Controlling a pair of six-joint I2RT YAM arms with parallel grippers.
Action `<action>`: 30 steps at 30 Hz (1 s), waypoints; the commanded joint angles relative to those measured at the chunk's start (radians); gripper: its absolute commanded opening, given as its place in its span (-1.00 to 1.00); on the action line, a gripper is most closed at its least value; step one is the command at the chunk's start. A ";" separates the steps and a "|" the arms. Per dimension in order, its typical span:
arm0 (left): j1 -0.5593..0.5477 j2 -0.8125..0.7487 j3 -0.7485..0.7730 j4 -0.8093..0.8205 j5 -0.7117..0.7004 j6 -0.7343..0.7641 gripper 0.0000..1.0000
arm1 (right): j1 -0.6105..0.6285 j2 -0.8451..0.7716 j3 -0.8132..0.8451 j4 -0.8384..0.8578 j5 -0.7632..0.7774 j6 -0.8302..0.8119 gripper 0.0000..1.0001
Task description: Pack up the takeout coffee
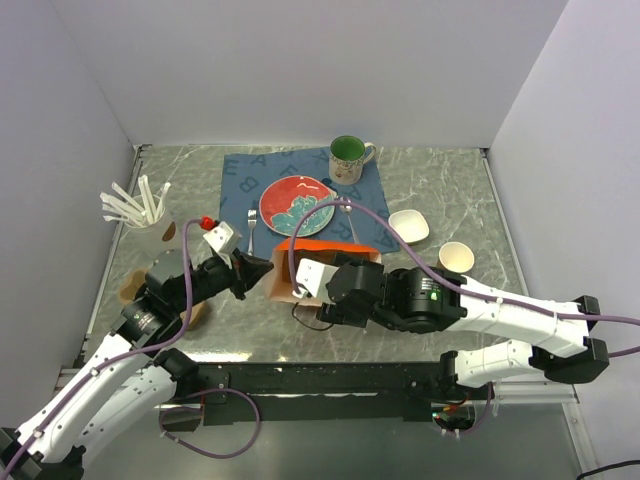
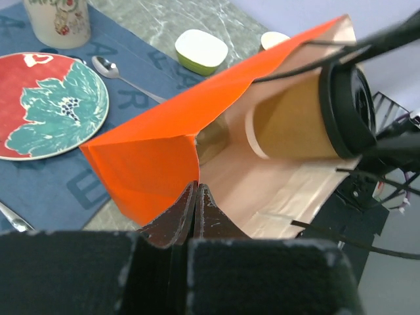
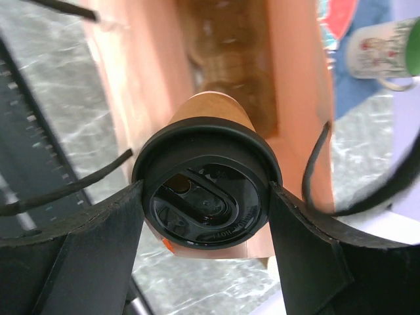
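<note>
The takeout coffee [image 3: 207, 197], a brown paper cup with a black lid, is held tilted in the air. Its base points into the mouth of an orange paper bag [image 1: 318, 247] that stands upright. My right gripper [image 3: 209, 203] grips the lid, one finger [image 3: 98, 243] on each side. In the left wrist view the cup [image 2: 295, 121] sits partly inside the bag [image 2: 151, 157], with its lid [image 2: 348, 108] at the opening. My left gripper [image 2: 197, 191] is shut on the bag's near edge at the mouth. From the top view the cup is hidden by the bag and the right arm.
Behind the bag, a blue placemat [image 1: 240, 180] carries a red plate [image 1: 297, 205], a fork [image 1: 251, 230], a spoon [image 1: 345, 215] and a green mug [image 1: 348, 155]. A white bowl [image 1: 408, 226] and a lidless tan cup [image 1: 456, 257] stand to the right. A cup of stirrers [image 1: 140, 215] stands at the left.
</note>
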 commanded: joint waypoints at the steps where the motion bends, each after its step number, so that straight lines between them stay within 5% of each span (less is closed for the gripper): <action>1: 0.000 -0.010 0.009 0.003 0.047 -0.016 -0.98 | 0.007 -0.020 -0.020 0.082 0.103 -0.084 0.00; 30: -0.001 -0.095 -0.094 0.057 0.056 -0.160 -0.98 | -0.115 0.074 -0.164 0.304 0.019 -0.395 -0.01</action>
